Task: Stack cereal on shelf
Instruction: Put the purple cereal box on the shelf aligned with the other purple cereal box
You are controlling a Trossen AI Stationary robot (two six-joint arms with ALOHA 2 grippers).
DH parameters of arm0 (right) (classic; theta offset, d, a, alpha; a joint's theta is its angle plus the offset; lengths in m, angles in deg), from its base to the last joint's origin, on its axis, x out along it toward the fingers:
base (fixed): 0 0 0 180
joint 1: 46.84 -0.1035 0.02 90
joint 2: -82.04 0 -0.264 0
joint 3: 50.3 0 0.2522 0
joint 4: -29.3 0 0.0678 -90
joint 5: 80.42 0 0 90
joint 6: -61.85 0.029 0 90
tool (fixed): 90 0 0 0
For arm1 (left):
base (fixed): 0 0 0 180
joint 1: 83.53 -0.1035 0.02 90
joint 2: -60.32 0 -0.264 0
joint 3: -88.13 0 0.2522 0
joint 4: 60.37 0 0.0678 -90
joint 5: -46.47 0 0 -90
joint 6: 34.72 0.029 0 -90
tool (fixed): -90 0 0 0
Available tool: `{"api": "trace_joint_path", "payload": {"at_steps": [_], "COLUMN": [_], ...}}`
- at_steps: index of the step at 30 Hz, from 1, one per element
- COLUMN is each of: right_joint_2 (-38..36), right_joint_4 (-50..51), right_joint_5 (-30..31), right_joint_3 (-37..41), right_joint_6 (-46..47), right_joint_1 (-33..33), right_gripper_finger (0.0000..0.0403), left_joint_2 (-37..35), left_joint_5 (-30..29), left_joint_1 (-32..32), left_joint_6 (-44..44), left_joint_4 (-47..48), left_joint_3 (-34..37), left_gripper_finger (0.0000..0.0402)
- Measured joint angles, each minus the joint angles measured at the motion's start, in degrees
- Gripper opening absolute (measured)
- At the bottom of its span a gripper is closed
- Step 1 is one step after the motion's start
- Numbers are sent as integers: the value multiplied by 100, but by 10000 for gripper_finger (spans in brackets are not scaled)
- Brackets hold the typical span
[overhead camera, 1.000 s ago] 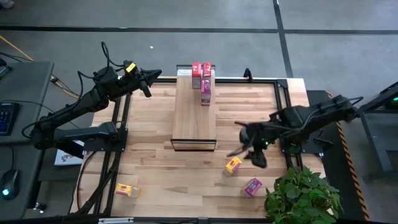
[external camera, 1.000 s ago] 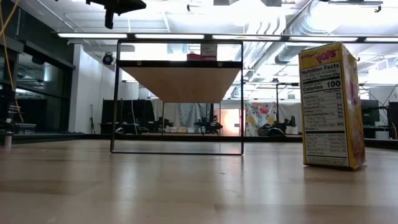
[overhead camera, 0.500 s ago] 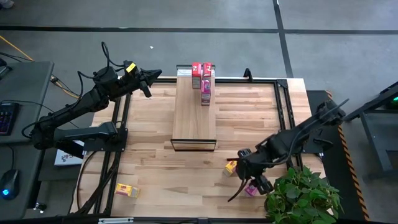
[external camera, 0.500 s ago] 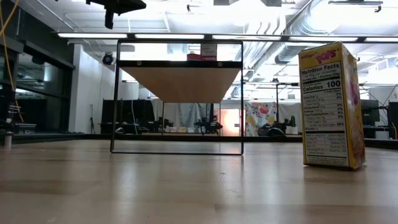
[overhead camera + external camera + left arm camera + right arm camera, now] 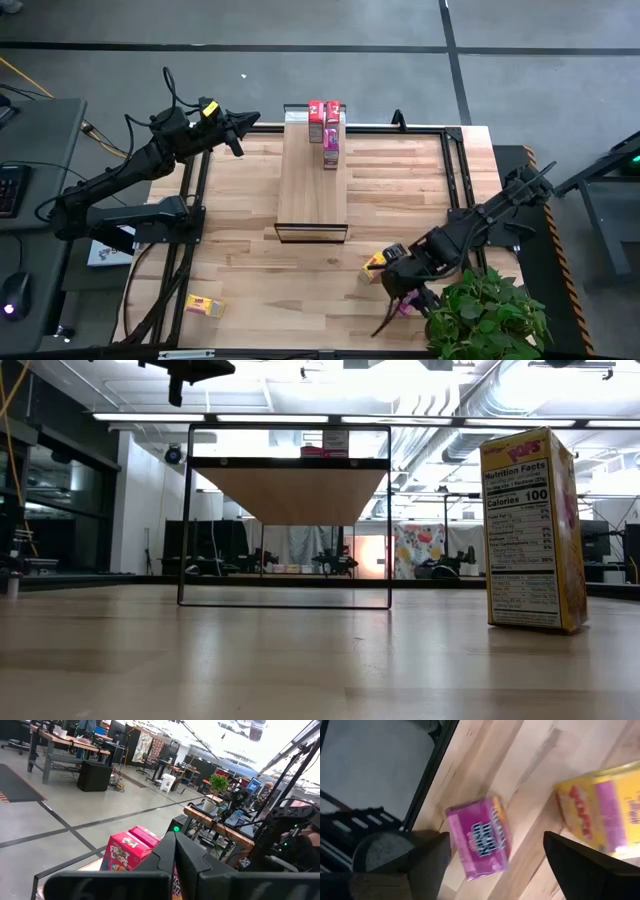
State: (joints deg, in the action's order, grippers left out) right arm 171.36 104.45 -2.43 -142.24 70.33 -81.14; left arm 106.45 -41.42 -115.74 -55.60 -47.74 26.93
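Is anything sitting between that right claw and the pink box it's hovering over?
Nothing visible. The right gripper has its fingers open, one on each side of the magenta box. The yellow box lies off to one side.

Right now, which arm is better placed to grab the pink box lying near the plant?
Right. The right gripper hangs open over the pink box; the left gripper waits at the shelf's far end.
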Motion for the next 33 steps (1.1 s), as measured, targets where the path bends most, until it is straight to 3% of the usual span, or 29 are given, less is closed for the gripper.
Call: {"api": "trace_joint_path", "payload": {"at_steps": [17, 33], "right_joint_2": [0, 0], "right_joint_4": [-645, -1322], "right_joint_5": [314, 446], "right_joint_3": [675, 1267], "right_joint_6": [25, -68], "right_joint_1": [-553, -627], "right_gripper_finger": [319, 319], "left_joint_2": [0, 0], "left_joint_5": [-36, -42], "left_joint_1": [-1, -2], "left_joint_6": [107, 110], "left_joint_4": [2, 4], "left_joint_3": [0, 0], "left_gripper_finger": [0, 0]}}
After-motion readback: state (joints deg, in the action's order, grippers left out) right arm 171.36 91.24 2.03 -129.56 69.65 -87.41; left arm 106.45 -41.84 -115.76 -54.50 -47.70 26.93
